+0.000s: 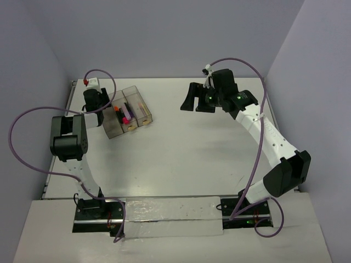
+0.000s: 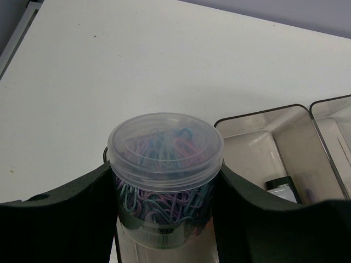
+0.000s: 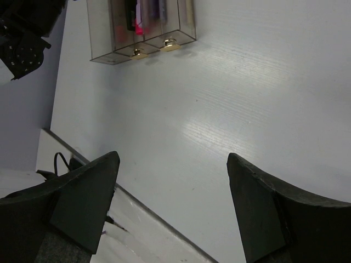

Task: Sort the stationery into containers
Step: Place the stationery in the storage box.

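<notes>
My left gripper (image 2: 164,189) is shut on a clear round jar of coloured paper clips (image 2: 164,164) and holds it upright over the left end of the containers (image 2: 258,145). In the top view the left gripper (image 1: 94,102) is at the far left, next to the three joined smoky bins (image 1: 112,127). The middle bin holds short markers (image 1: 125,114), pink-red, orange and purple. A thin yellow stick (image 1: 141,106) lies in the right bin. My right gripper (image 1: 193,99) is open and empty, raised above the far right of the table; the bins (image 3: 140,33) show far off in the right wrist view.
A dark item with a white label (image 2: 282,187) lies in the middle bin. The table's left rim (image 1: 67,104) runs close behind the left gripper. Purple cables loop off both arms. A white strip (image 1: 170,216) lies along the near edge.
</notes>
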{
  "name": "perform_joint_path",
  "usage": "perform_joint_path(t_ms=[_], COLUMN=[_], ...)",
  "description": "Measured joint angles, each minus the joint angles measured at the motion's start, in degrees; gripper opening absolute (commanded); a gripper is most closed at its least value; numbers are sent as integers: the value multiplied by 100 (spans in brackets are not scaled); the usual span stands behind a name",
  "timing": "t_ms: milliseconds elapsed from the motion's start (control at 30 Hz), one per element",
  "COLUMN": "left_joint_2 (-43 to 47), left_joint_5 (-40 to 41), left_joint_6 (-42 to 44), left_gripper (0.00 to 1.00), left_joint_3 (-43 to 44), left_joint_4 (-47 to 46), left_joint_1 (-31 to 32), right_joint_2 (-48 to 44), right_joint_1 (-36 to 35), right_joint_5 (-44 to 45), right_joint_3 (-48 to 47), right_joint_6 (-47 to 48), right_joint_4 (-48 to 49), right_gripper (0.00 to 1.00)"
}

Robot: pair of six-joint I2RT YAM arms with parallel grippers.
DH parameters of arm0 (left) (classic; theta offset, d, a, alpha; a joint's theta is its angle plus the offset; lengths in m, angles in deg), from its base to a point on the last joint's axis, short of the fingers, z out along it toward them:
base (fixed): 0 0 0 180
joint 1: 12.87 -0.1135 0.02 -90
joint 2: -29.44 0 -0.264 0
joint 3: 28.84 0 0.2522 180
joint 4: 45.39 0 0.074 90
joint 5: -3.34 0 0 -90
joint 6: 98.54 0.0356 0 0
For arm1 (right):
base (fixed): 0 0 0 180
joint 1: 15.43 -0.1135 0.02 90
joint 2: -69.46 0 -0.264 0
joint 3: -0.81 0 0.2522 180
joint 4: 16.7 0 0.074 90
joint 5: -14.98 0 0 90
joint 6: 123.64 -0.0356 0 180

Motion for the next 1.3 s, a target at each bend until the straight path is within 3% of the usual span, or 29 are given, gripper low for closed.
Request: perform_joint_path(t_ms=[367, 1300], left_joint_2=[-1, -106], left_joint_5=[-6, -6], left_joint_6=[26, 31], left_gripper=[35, 42], left_joint_3=[0, 235], left_joint_4=[11, 278], left_joint_1=[9, 13], right_joint_2=[-121, -238], right_joint_1=[108, 244], right_joint_5=[-2, -2], right_joint_3=[47, 135], right_joint_6=[55, 157], right_joint_4=[-9, -19], right_gripper=[87, 87])
